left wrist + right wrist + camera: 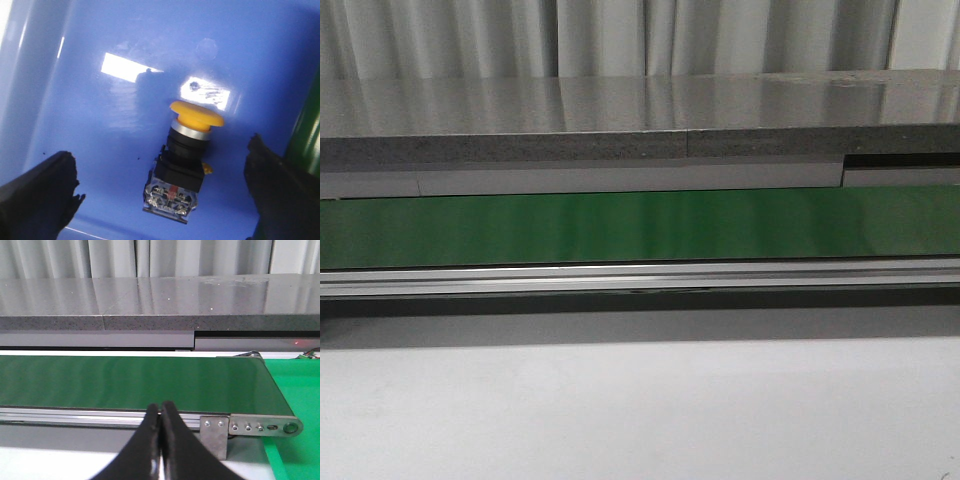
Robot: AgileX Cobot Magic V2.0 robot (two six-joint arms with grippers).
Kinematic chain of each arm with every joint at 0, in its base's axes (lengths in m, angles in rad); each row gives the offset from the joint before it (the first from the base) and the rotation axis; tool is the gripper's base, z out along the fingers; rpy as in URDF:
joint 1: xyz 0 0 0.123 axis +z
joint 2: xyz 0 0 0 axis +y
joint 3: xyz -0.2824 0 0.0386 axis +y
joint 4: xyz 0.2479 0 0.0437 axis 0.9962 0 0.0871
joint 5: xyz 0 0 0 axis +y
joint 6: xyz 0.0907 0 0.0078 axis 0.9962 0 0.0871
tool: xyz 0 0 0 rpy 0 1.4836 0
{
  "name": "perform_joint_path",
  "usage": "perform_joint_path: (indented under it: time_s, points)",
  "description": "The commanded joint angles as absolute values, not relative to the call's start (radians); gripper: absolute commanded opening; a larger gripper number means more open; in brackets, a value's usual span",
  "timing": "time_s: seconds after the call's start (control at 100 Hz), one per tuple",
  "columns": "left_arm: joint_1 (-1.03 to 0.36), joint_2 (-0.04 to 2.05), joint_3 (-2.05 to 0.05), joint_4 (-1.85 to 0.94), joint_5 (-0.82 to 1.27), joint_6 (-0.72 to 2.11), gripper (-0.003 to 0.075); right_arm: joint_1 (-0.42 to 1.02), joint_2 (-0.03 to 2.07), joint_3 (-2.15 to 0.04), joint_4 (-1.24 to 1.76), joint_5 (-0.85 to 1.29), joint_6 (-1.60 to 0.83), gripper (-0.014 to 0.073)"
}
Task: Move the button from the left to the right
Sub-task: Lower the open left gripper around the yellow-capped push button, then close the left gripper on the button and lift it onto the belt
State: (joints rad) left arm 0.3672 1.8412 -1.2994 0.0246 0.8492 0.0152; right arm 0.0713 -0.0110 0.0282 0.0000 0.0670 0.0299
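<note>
Though ungrasped, button between end effector fingers

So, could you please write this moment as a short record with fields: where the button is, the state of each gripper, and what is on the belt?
button: push button with yellow cap, lying on its side on the floor of a blue bin
left gripper: open, fingers either side of the button, not touching it
right gripper: shut, holding nothing, facing the belt's end
green belt: nothing on it in the front view
button in front view: not seen
</note>
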Motion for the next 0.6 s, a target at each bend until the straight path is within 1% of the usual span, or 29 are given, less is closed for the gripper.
perform_joint_path:
  time_s: [0.0, 0.59]
  points:
    - [0.372, 1.815, -1.330, 0.007, 0.822, 0.020, 0.0651, 0.072, -0.030, 0.010, -0.005, -0.011, 0.029, -0.0067]
    - [0.372, 1.916, -1.330, 0.000, 0.822, 0.022, 0.0649, 0.072, -0.030, 0.010, -0.005, -0.011, 0.029, -0.0067]
